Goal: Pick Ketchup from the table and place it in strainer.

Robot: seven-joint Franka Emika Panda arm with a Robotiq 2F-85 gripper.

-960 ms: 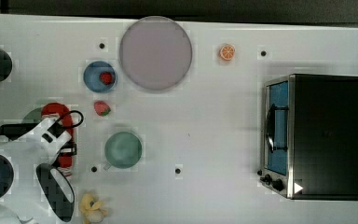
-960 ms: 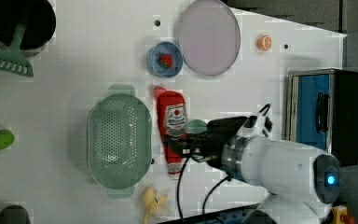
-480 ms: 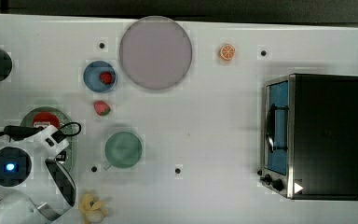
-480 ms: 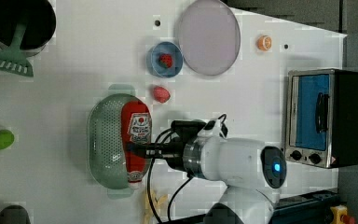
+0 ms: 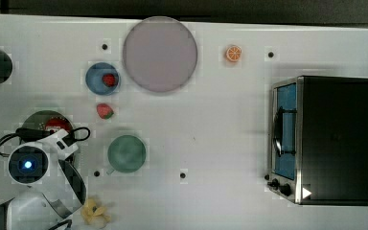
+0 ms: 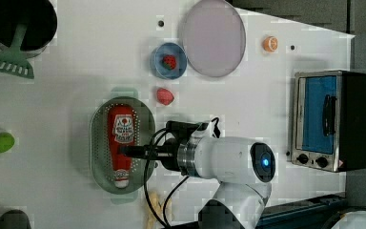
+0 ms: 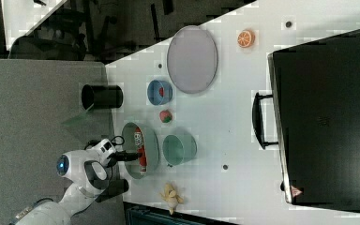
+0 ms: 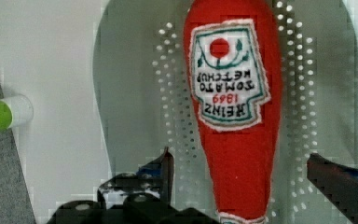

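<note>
- The ketchup (image 6: 122, 143) lies flat inside the strainer (image 6: 97, 143), along its long axis, label up, white cap end towards the left view's bottom.
- In the wrist view the ketchup (image 8: 233, 107) rests on the strainer's (image 8: 135, 84) holed base.
- The gripper (image 8: 256, 182) hangs over the bottle's neck end; its jaws stand wide apart, one finger on each side of the bottle, clear of it and holding nothing.
- In the left view the gripper (image 6: 133, 151) reaches over the strainer from the left view's right.
- A strawberry (image 6: 165, 96) lies on the table (image 6: 76, 71) near the strainer, to its upper right in the left view.
- A green cup (image 7: 179, 149) stands just beside the strainer (image 7: 152, 150) in the right view.
</note>
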